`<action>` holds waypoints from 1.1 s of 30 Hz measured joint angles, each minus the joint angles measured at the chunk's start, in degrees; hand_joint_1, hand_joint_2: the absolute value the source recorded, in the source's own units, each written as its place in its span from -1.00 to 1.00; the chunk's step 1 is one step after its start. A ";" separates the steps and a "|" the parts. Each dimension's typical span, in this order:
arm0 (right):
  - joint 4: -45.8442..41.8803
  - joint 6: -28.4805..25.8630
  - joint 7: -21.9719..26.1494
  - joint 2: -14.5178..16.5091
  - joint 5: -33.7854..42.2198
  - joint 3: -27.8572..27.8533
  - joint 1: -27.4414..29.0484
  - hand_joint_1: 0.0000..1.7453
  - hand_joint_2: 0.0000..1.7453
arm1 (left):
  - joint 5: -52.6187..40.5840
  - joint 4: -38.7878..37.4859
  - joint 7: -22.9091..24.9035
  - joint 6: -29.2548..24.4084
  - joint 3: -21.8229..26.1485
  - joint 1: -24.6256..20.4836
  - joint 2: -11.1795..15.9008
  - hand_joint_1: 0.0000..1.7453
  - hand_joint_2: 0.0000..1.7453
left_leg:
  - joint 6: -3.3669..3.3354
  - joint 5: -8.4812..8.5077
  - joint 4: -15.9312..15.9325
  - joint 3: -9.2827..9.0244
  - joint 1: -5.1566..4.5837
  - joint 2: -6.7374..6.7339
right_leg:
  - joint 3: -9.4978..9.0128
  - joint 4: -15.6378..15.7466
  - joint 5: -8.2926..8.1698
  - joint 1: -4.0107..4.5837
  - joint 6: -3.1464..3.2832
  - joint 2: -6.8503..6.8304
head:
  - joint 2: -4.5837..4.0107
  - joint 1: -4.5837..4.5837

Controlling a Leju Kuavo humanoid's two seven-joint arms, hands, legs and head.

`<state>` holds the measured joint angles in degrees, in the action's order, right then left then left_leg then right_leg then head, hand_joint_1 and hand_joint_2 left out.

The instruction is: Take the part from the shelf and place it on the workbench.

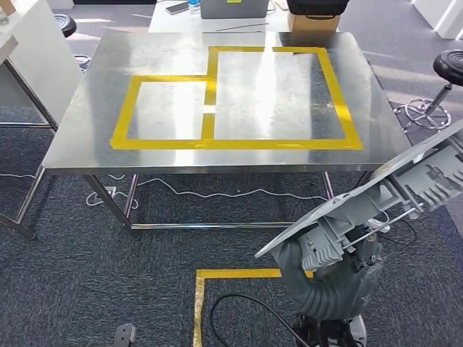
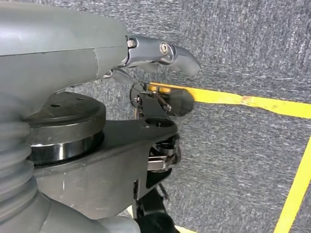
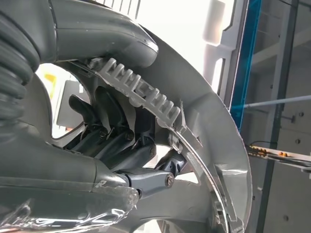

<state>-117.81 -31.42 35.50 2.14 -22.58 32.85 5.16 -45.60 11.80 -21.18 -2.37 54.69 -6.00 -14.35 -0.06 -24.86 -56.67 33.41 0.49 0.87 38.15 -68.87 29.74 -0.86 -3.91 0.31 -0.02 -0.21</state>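
The grey ribbed plastic panel part (image 1: 382, 195) rides tilted, low and short of the taped steel workbench (image 1: 229, 155), the right hand (image 3: 121, 141) curling its fingers around a rib, seemingly for carrying; the left hand (image 2: 161, 53) hangs empty, fingers apart.

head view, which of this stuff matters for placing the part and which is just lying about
Job:
grey ribbed part, held in the right hand
steel workbench
yellow tape outlines on it

Lying about:
black stool
laptop
cardboard box
white cable on the carpet
floor tape
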 joint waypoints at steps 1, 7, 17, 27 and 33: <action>0.02 -0.37 -0.33 0.00 -0.30 0.00 0.00 1.00 1.00 | 0.03 0.00 0.00 0.00 0.01 0.01 0.02 -1.00 1.00 | 0.27 -0.17 -0.12 -0.12 -0.08 0.11 | -2.00 4.00 -1.66 -0.05 -0.07 0.07 | 0.00 -0.04; 0.31 -3.98 -2.47 0.25 -2.46 -0.34 0.43 1.00 1.00 | 0.48 0.00 0.00 -0.11 0.04 0.31 0.08 -1.00 1.00 | 1.93 -0.74 -0.79 0.20 -0.27 0.16 | -4.48 9.52 -3.34 -0.05 1.94 0.51 | 0.00 0.13; 1.09 -3.54 -5.69 0.88 -3.92 -1.02 0.28 1.00 1.00 | 0.55 0.00 -0.45 0.10 0.17 0.49 0.13 -1.00 1.00 | 1.66 -0.82 -4.88 2.44 -0.31 -0.26 | -4.57 9.54 -3.23 0.14 2.72 0.27 | 0.00 0.63; 1.68 1.37 -6.11 -0.03 -1.12 -0.83 -0.30 1.00 1.00 | 1.20 0.00 -7.53 3.15 0.20 0.47 0.03 -1.00 1.00 | -0.16 -0.05 0.07 0.05 -0.12 -0.20 | 2.39 -4.72 3.88 0.26 0.27 0.08 | 0.00 -0.04; 2.11 0.65 -5.97 -0.37 -2.79 -0.83 0.03 1.00 1.00 | 1.26 0.00 -10.00 3.82 0.23 0.48 -0.01 -1.00 1.00 | 0.72 -0.67 -0.52 -0.33 -0.20 0.14 | -3.51 8.06 -3.44 -0.09 0.20 0.26 | 0.00 -0.19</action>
<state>-115.70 -30.77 29.53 1.78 -25.37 32.03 5.19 -44.34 11.80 -31.18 1.45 54.92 -5.52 -14.36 0.66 -25.53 -57.19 33.08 0.29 1.02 34.64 -60.81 26.31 -0.95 -3.72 0.57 -0.02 -0.40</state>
